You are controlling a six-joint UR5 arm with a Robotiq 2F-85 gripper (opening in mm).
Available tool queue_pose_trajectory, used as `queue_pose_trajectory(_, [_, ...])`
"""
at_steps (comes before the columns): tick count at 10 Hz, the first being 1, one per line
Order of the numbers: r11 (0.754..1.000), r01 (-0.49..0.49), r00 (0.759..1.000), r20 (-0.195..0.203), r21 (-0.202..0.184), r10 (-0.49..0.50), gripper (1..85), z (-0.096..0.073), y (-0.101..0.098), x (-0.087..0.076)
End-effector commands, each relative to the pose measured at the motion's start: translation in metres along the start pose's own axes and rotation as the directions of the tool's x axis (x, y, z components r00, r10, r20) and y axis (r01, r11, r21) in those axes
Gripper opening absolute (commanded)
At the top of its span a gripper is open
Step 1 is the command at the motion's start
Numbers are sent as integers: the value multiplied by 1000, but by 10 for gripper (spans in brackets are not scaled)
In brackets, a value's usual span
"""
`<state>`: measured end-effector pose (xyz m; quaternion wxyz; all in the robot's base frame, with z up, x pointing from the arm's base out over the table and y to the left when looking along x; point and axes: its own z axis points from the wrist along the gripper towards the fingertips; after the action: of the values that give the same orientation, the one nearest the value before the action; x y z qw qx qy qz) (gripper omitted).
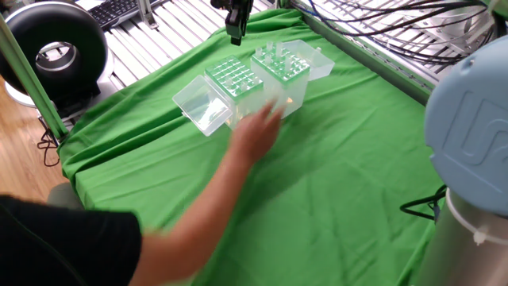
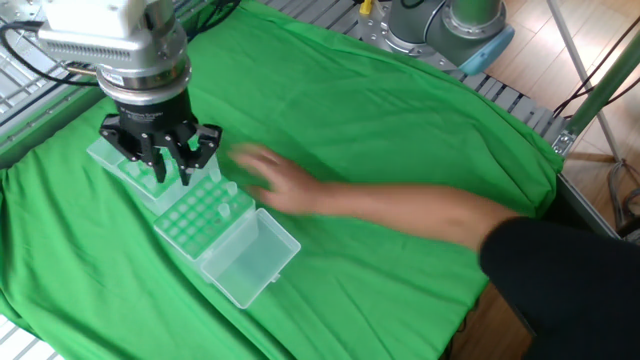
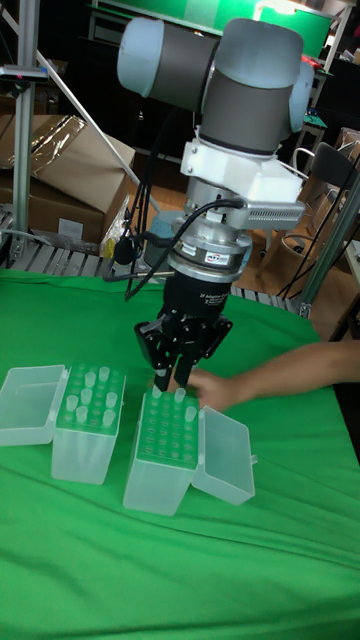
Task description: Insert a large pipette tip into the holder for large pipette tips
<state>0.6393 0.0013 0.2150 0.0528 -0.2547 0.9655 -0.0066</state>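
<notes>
Firstly, the items as listed left to right in the tall fixed view, each placed relative to the jaws.

1. Clear hinged lid (image 3: pixel 30 405), folded open and lying flat. It is the item furthest left of the jaws.
2. Holder for large pipette tips (image 3: pixel 85 450) (image 1: pixel 279 75), upright on the green cloth (image 3: pixel 180 580) that covers the desk. It sits below and to the left of the jaws, near them but apart. Its grid top is greenish, and several pipette tips (image 3: pixel 92 390) stand in the holes.
3. Jaws, pointing straight down from the UR5 arm (image 3: pixel 215 60). They hang above the second box, level with its back edge. The fingers (image 3: pixel 160 378) sit close together. They are slightly parted and hold nothing.
4. Second grid-topped box (image 3: pixel 160 470) (image 2: pixel 195 220) (image 1: pixel 232 79), directly below the jaws and slightly forward of them.
5. Second clear lid (image 3: pixel 225 470) (image 2: pixel 245 260), hinged open on the right side of that box, below and to the right of the jaws.
6. Person's hand (image 3: pixel 215 390) (image 2: pixel 265 180) (image 1: pixel 258 131), bare and blurred, just right of the jaws. Whether it touches the box cannot be told.
</notes>
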Motion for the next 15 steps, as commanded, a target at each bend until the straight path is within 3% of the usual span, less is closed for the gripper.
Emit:
queue_pose_trajectory(1, [970,-244,966,-83,23,245,323,-4,5,15])
queue_pose_trajectory(2, [944,-329,940,-83,30,330,303,-4,5,15])
queue_pose_trajectory(3, [928,-373,926,-72,-7,372,293,-4,14,9])
queue_pose_trajectory(4, [947,-319,947,-59,-34,317,287,-1,7,13])
queue_pose_trajectory(5, [972,-234,972,-42,-31,233,317,4,-17,33])
queue_pose_trajectory(6, [984,-175,984,-27,-24,175,317,11,-33,53])
queue_pose_trajectory(8, [992,-120,993,-15,-28,119,320,20,-47,84])
queue_pose_trajectory(12, [989,-133,991,-36,-62,131,323,24,-37,113])
queue_pose_trajectory(15, [987,-156,987,-32,-45,154,320,30,-31,119])
